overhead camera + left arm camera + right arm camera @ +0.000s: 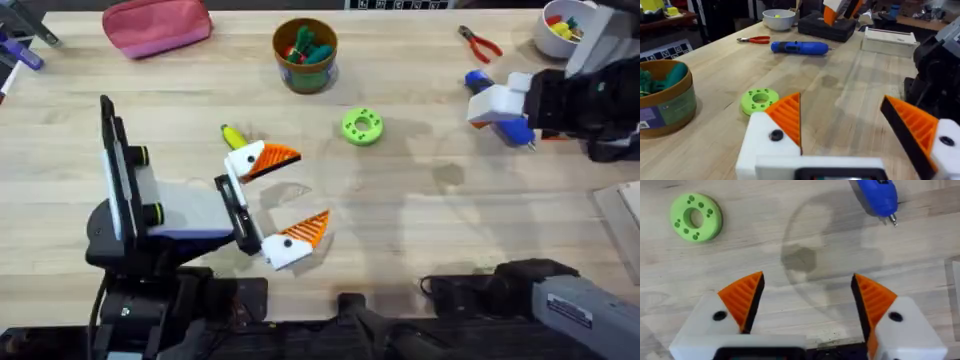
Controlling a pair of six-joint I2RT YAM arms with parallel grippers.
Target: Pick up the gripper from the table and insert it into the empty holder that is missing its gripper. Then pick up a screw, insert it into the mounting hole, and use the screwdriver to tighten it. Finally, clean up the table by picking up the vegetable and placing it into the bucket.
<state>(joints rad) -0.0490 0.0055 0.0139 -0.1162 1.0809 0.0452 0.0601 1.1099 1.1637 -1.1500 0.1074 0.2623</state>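
Your left gripper [282, 196], white bases with orange ribbed wedges, hovers well above the wooden table [420, 230] with jaws wide apart and empty. The small yellow toy vegetable with a green end [233, 136] lies just beside its upper finger. Your right gripper [807, 305] also stands spread, holding nothing. The blue cylindrical electric screwdriver [500, 118] rests well to the right of the green ring [361, 127]; the round brown-orange bucket [305, 55] sits farther back.

Blue screwdriver [799, 47], green ring [361, 127]
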